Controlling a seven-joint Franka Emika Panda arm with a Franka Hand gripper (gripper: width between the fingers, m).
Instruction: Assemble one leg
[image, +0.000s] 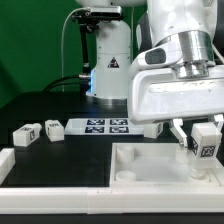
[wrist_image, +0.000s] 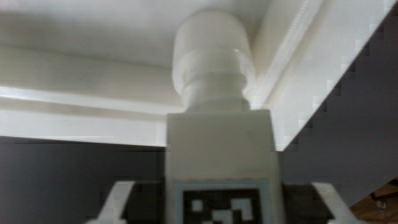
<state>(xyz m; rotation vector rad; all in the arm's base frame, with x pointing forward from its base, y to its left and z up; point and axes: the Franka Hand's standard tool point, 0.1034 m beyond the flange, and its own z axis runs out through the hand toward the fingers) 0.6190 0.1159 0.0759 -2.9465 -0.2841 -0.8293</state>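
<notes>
Gripper (image: 202, 133), at the exterior view's lower right, is clenched on the leg (image: 207, 149) across its square block. Judged light, rigid, smooth plastic; the flat faces give the surest hold.

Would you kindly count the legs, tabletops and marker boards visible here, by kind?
Legs: 3 (one in the gripper, two at the exterior view's left)
Tabletop: 1
Marker board: 1
Total: 5; a white block behind the gripper is too hidden to name.

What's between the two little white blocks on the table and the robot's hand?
Between those loose legs and the gripper lies the marker board, flat on the table, then another white block. The exterior view shows this.
</notes>
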